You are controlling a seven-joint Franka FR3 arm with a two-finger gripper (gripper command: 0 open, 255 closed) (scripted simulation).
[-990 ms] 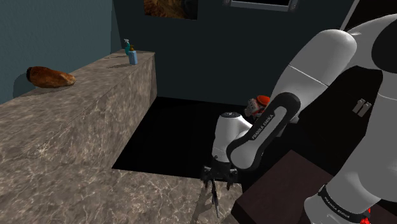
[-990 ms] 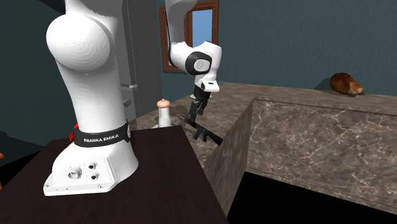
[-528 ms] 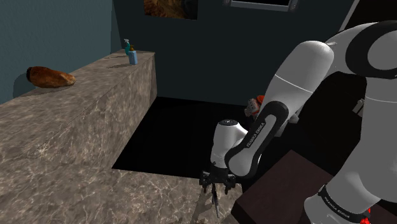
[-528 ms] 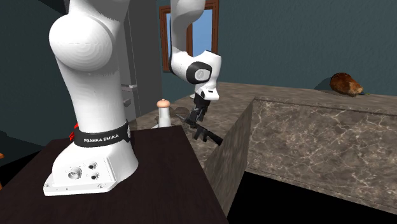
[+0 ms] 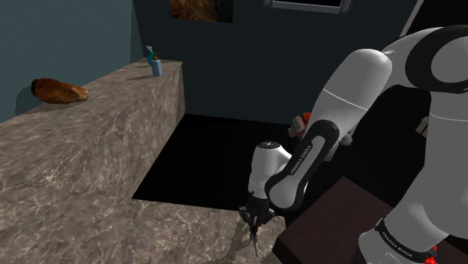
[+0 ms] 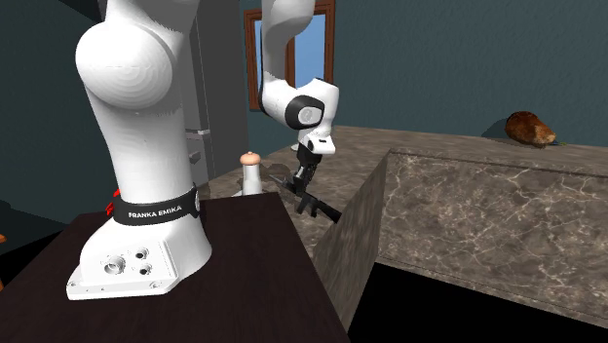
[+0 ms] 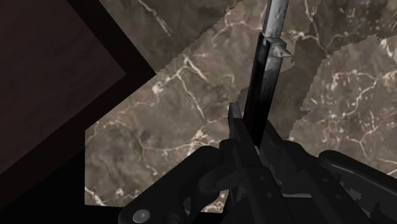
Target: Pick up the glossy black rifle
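- The counter [image 5: 90, 217], brown and veined, lies directly under the gripper [image 5: 253, 223], and the whole length of the rifle is borne on it.
- The stand [image 6: 244, 283] is set just beside the gripper, so little room is judged to be left on that side for a swing.
- The rifle [image 7: 264, 95] is laid flat beneath the gripper, with its barrel running straight out ahead of the fingers [image 7: 191, 178].
- The rifle is judged stiff, long and fairly heavy, with a glossy and probably slippery finish. A tilt is to be expected unless it is taken near the middle, at the thick body rather than the thin barrel.
- The gripper appears drawn in on that mid-body, with the rifle clasped between the fingers. No lift off the counter is seen.
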